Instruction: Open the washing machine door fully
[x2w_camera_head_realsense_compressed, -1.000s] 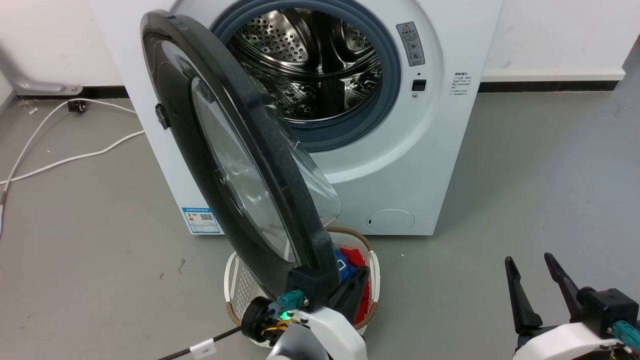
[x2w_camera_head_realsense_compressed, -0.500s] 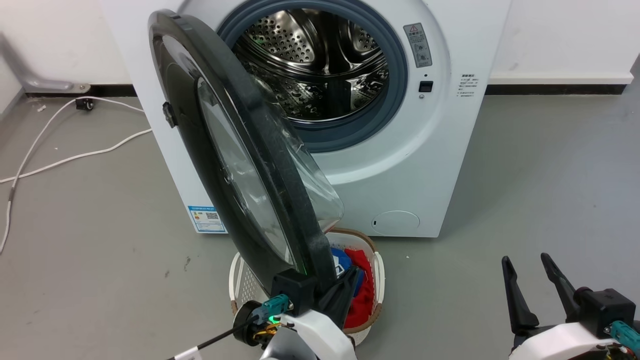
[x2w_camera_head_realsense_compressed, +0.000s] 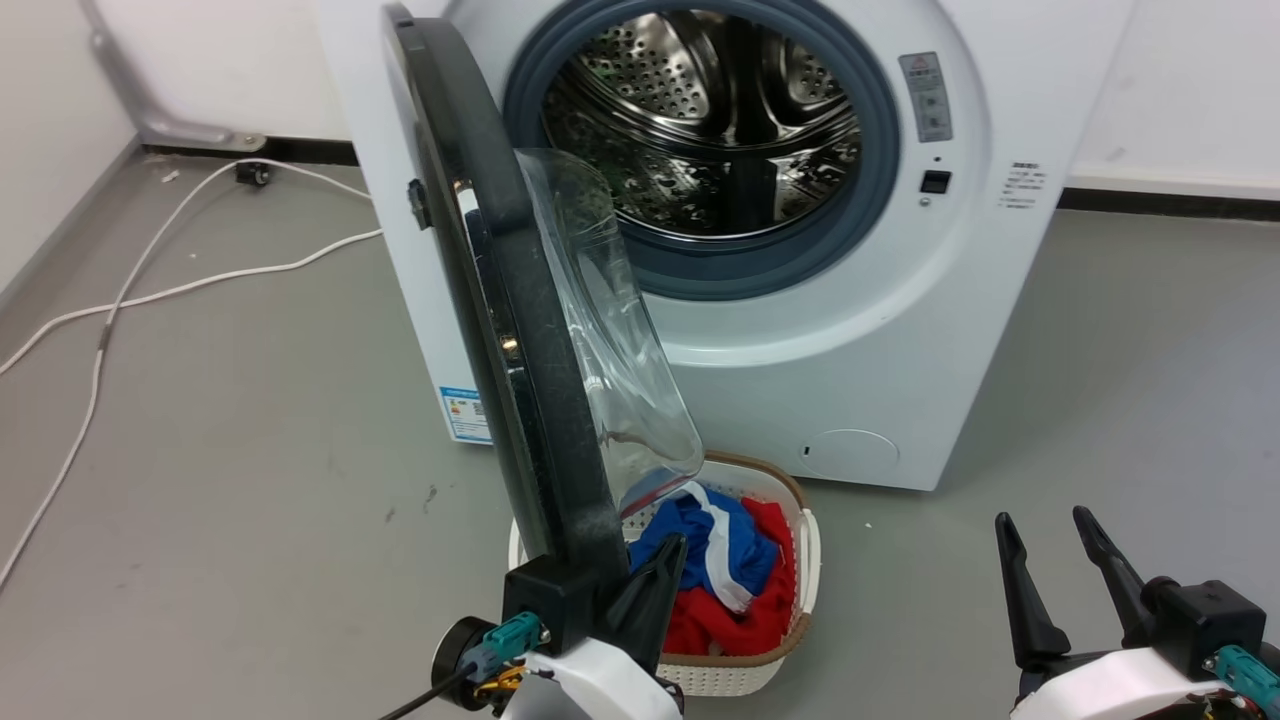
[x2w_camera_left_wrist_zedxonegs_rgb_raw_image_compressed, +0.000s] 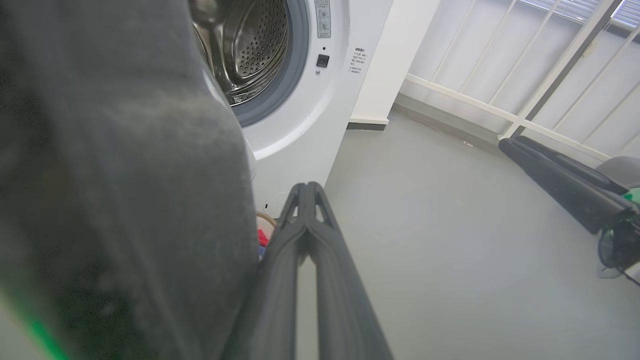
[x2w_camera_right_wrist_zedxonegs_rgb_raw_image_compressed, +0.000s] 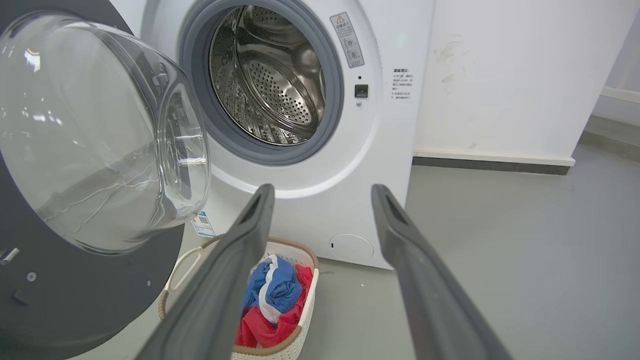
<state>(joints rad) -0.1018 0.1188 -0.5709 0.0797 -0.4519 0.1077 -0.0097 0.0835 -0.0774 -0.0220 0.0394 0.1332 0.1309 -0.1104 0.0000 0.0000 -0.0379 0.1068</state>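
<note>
Door (x2w_camera_head_realsense_compressed: 520, 330) stands about half open, edge-on before the machine (x2w_camera_head_realsense_compressed: 850, 330). Your left end effector (x2w_camera_left_wrist_zedxonegs_rgb_raw_image_compressed: 305, 192), fingers pressed together, lies against the rim's inner side. The right end effector (x2w_camera_head_realsense_compressed: 1040, 525) hangs spread and idle. Next, I judge, sweep the rim leftward to its stop.

Left gripper (x2w_camera_head_realsense_compressed: 622, 575) sits low centre in my head view, fingers pointing up, white wrist (x2w_camera_head_realsense_compressed: 590, 685) beneath it. I can make out one dark finger (x2w_camera_head_realsense_compressed: 652, 590); its partner is hidden, so jaw spacing unreadable. Right gripper (x2w_camera_head_realsense_compressed: 1042, 540) lower right, upright, fingers spread apart, holding nothing, pale forearm (x2w_camera_head_realsense_compressed: 1110, 690) below.
</note>
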